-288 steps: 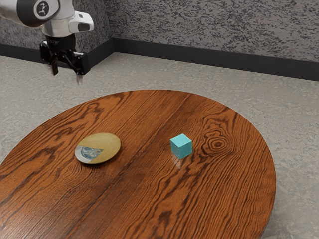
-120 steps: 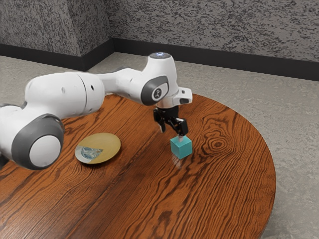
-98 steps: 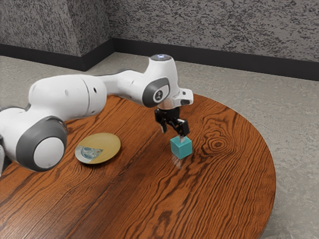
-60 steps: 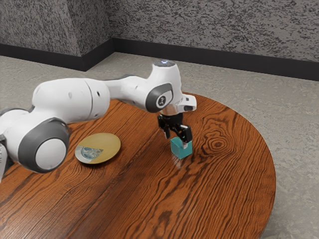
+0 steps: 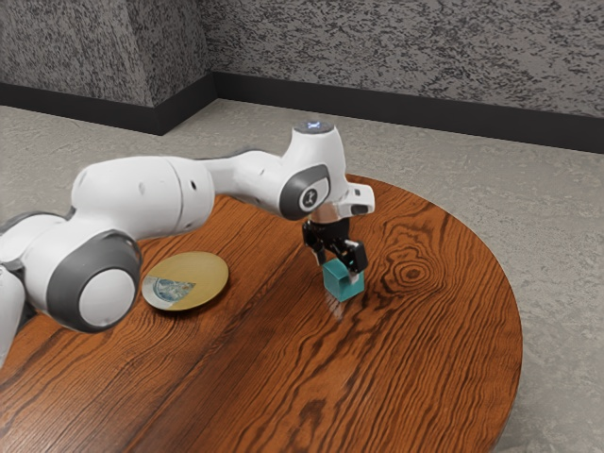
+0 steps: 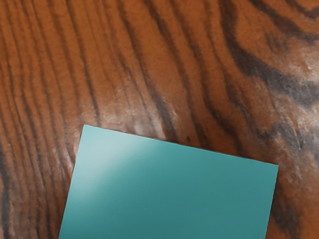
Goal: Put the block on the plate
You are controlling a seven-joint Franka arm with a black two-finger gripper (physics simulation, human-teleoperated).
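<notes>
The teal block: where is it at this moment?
In the exterior view, the block is on the wooden table, right at the gripper, with the plate toward the exterior view's left.

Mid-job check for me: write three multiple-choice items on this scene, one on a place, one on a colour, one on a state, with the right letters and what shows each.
1. Where is the gripper?
A) At the wall
B) Down at the block
C) On the floor

2. What colour is the block?
A) Red
B) White
C) Teal

3. How is the plate?
A) Lying on the table, no block on it
B) Standing on its edge
C) Upside down on top of the block

Right letters:
1: B, the exterior view has the gripper reaching down to the block.
2: C, both views show teal faces.
3: A, the plate lies on the wood while the block is away from it, toward the exterior view's right.
</notes>
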